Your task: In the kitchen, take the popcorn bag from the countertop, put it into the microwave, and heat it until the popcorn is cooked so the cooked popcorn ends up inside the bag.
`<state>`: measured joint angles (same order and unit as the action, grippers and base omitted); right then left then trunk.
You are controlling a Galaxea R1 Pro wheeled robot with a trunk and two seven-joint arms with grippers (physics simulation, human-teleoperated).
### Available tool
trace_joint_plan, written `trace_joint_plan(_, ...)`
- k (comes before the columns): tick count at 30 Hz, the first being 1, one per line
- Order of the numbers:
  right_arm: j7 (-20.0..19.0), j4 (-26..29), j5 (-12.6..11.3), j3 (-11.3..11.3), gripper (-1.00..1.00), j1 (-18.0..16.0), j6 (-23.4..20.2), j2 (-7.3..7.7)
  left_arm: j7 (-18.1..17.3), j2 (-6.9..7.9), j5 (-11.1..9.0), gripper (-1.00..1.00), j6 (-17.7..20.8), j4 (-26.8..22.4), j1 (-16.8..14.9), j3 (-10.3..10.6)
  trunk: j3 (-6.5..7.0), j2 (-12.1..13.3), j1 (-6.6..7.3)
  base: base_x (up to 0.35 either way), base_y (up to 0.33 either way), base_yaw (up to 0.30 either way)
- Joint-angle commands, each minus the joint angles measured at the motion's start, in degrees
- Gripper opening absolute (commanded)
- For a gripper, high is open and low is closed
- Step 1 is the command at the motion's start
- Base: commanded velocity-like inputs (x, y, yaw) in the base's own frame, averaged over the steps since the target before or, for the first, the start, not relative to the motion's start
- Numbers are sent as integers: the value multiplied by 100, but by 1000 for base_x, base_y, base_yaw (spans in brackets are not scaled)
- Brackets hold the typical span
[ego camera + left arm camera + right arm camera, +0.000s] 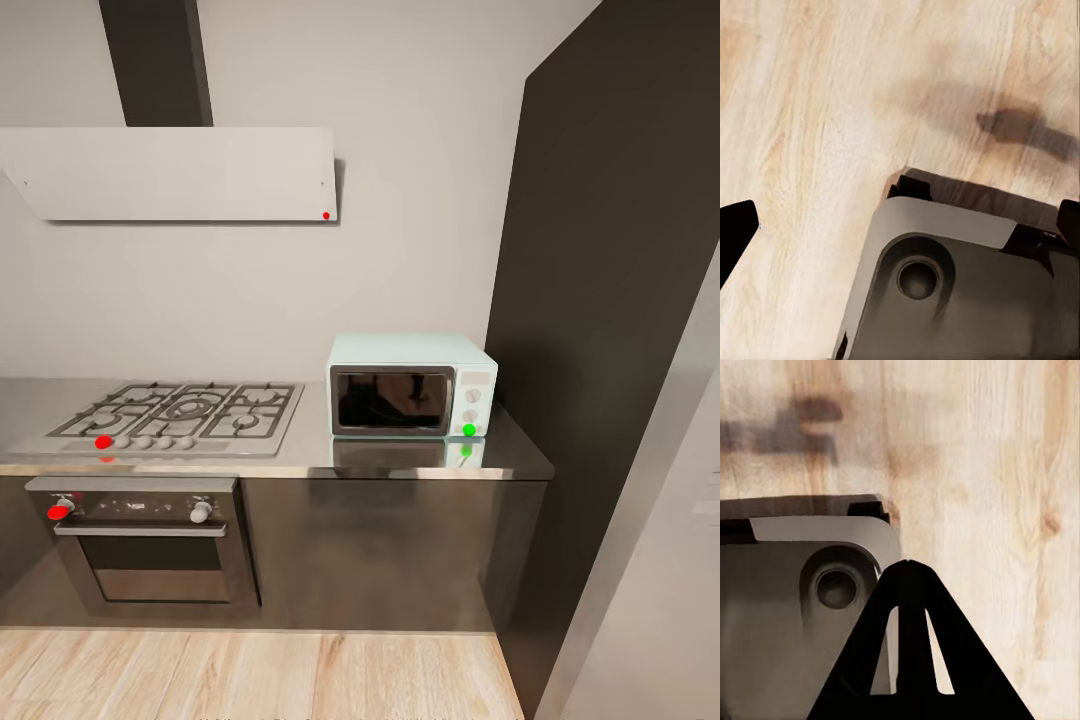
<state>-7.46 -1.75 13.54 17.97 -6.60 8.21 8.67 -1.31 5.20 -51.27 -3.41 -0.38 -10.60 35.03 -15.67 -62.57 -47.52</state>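
Left jaws [900,225] released, right jaws [907,566] clenched empty, mint-blue microwave [411,386], dark glass door shut, on glossy grey countertop [300,455]

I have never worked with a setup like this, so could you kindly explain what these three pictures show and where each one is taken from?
The machine is a wheeled robot with two arms in a simulated kitchen. The big picture comes from a camera on its head. It looks at a grey countertop that carries a small mint-blue microwave, door shut, with a green dot on its panel. Beside it sits a gas hob, with a built-in oven below and a white hood above. I can see no popcorn bag on the stretch of counter in view.

The other two pictures come from cameras near each arm's claw, both pointing down at the wooden floor and the grey edge of the robot's base. The right claw is shut, its dark fingers meeting at a point. The left claw is open, its fingers far apart. Neither holds anything.
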Motion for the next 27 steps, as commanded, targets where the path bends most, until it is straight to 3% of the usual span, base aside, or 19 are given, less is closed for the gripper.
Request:
trace_joint_plan(1,-2,-18,44,49,-100,-2,55,-1,-21,-11,163,100,-16,-2,-3,41,-7,-4,0,0,0,0)
trace_joint_plan(2,5,26,52,31,-100,1,23,-770,34,-125,531,100,-133,-58,-3,2,-7,-4,0,0,0,0)
trace_joint_plan(27,5,26,52,31,-100,1,23,-770,34,-123,530,100,-133,-58,-3,3,-7,-4,0,0,0,0)
